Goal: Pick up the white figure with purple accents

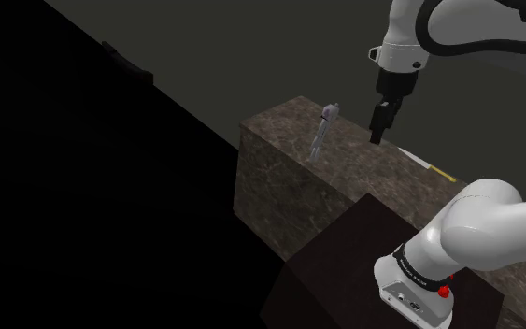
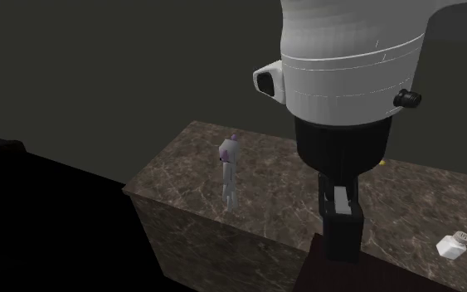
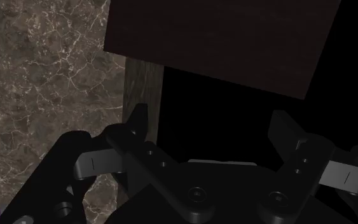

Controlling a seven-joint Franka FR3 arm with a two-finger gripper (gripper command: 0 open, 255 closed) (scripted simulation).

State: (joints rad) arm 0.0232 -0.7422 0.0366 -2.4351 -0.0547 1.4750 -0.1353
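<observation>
The white figure with a purple top stands upright near the near edge of a dark marble counter. In the second exterior view the figure is left of the gripper. My black gripper hangs above the counter, to the shoulder view's right of the figure and apart from it. From the second exterior view the gripper points down near the counter's near edge. In the wrist view the gripper is open, its fingers spread wide with nothing between them.
A small white shaker lies on the counter at the second exterior view's right. A thin white utensil with a yellow tip lies behind the gripper. The dark brown stand borders the counter. A black area spreads left of the counter.
</observation>
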